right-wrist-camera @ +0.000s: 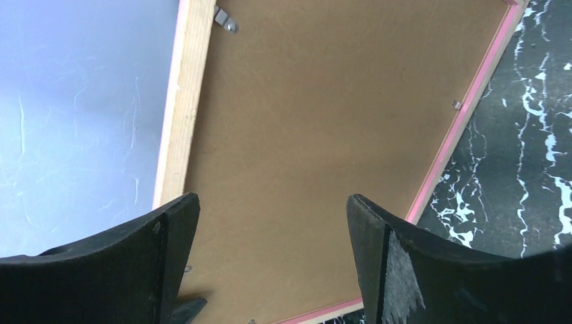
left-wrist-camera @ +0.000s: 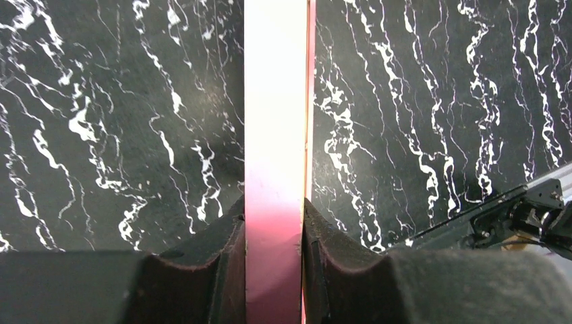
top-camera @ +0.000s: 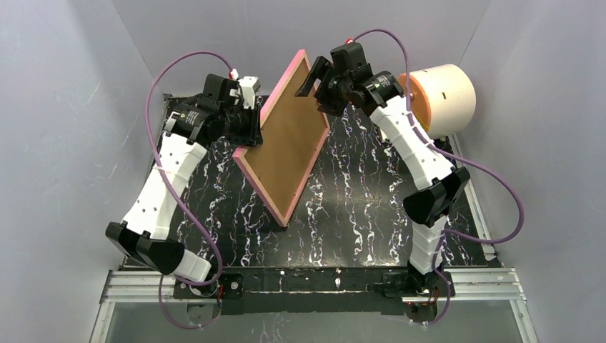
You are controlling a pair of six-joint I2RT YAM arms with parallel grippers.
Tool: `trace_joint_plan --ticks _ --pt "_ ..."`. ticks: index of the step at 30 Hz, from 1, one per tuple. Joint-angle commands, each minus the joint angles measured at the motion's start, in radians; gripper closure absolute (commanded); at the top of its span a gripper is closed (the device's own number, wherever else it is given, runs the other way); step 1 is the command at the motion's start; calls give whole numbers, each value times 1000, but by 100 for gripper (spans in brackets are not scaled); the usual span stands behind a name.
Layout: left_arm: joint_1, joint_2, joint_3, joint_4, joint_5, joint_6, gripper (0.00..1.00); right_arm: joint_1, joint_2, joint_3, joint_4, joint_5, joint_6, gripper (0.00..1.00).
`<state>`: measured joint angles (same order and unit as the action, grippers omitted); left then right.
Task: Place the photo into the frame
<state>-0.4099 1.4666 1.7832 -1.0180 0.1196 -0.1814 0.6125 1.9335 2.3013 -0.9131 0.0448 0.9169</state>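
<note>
Left pincer [left-wrist-camera: 273, 226] is clamping the frame [top-camera: 286, 153] by its pink edge, tilted on its near corner on the counter [top-camera: 364, 214]. Right pincer [right-wrist-camera: 273, 223] is gaping, empty, at its brown back. Left grip wants holding firm.

The frame [top-camera: 259, 187] has a smooth pink painted face and edge with a soft sheen. Its back is bare pale wood with the grain showing. Set in the frame, the board [right-wrist-camera: 324, 135] is matt brown fibreboard, faintly scuffed. Small clips [right-wrist-camera: 226, 19] on the frame's back are shiny metal. Under the frame, the table [left-wrist-camera: 121, 121] is smooth black with white marble veining and a slight gloss. Behind the frame, the wall [right-wrist-camera: 74, 121] is matt grey and lightly creased. The left gripper [left-wrist-camera: 273, 216] and right gripper [right-wrist-camera: 273, 206] have matt black plastic fingers, the right one's scuffed grey. Right of the frame, a cylinder [top-camera: 446, 89] looks matt cream.
</note>
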Motion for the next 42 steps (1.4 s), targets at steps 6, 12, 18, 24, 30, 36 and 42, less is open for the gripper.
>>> trace_joint_plan --ticks 6,12,18,24,30,36,42 --pt "4 -30 105 96 -10 96 98 -6 -22 -36 146 -148 -4 11" --pt "-74 -52 87 111 -76 139 98 -8 -30 -77 223 -189 52 11" --pt "-198 -62 41 127 -183 130 99 -15 56 112 -6 -90 103 10" --pt "-292 -62 23 162 -201 82 96 -28 6 19 -55 -69 103 7" --pt "-332 -73 -8 178 -151 84 84 -28 0 3 -136 -67 64 13" --pt "-333 -89 -33 197 -121 86 53 -32 -37 2 -173 -19 28 35" --pt "-333 -148 -92 307 -23 60 21 -47 -86 -31 -216 -15 -3 45"
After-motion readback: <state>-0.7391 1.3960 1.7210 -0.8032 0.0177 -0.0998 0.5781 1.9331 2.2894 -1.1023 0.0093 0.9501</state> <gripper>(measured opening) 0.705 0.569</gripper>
